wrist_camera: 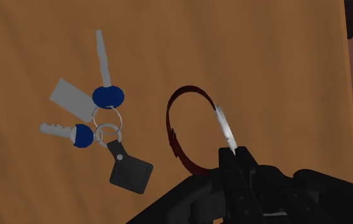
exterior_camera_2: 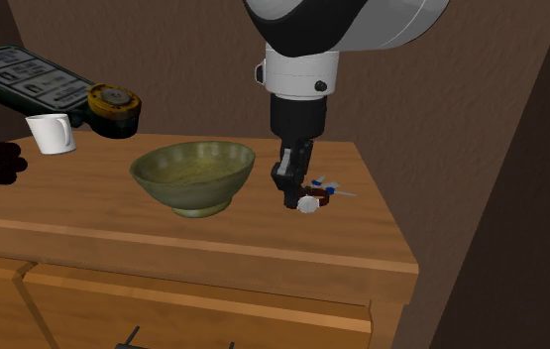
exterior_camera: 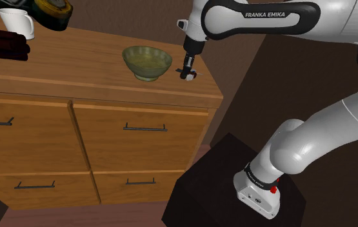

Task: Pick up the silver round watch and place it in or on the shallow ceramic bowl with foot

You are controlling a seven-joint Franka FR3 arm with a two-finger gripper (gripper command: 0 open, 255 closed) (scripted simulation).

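- The arm's black gripper (wrist_camera: 235, 158) pinches the watch (wrist_camera: 224, 127) by its round silver case. The case shows edge-on between the pressed-together fingertips, and the dark red strap loops out beside them.
- In the second exterior view the gripper (exterior_camera_2: 297, 196) hangs low over the wooden dresser (exterior_camera_2: 367, 240), toward that view's right end of the top. The watch (exterior_camera_2: 308, 205) sits at its fingertips; whether it is clear of the wood cannot be told.
- A bunch of keys (wrist_camera: 108, 97) (two with blue heads, plus a grey tag and a black fob) lies on the dresser top just beside the watch, untouched by the fingers.
- The greenish, ribbed bowl (exterior_camera_2: 193, 174) stands on its foot near the gripper, on that view's left, with nothing in it. The shoulder view agrees: the bowl (exterior_camera: 146, 61) sits just left of the gripper (exterior_camera: 188, 74).
- A white mug (exterior_camera_2: 53, 132) stands well apart, at the dresser's far end.
- Progress, as it appears: the grasp looks made, so the first half of the job is in hand. What is left is the lift, the short carry to the bowl and the release inside its rim. The loose strap could catch on that rim.
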